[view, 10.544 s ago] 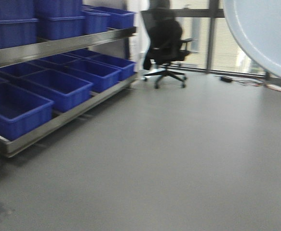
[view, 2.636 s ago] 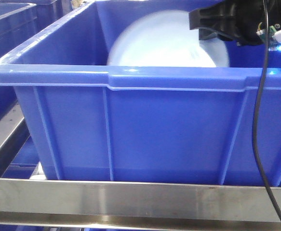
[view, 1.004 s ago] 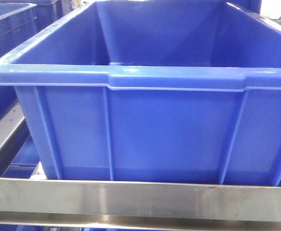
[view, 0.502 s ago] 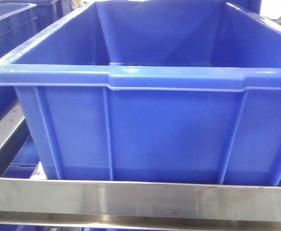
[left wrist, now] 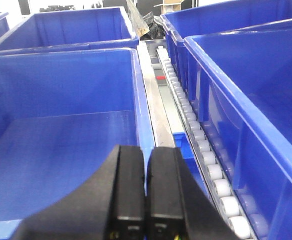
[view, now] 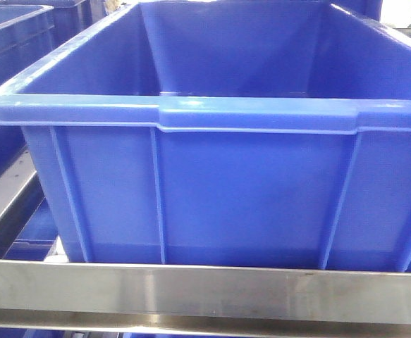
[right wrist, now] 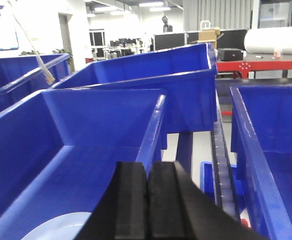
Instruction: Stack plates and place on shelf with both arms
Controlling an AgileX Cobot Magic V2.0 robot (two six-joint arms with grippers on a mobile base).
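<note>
Fingers [right wrist: 147,200] above plate [right wrist: 60,227], right-wrist only.

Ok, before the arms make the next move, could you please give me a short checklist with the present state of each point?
1. Left gripper shut and holding nothing: ok.
2. Right gripper shut and holding nothing: ok.
3. A white plate lies inside the blue crate under the right gripper: ok.
4. Both plates stacked there: cannot tell, only one edge shows.
5. Crate sits behind the shelf rail: ok.
6. Front view free of arms: ok.
</note>
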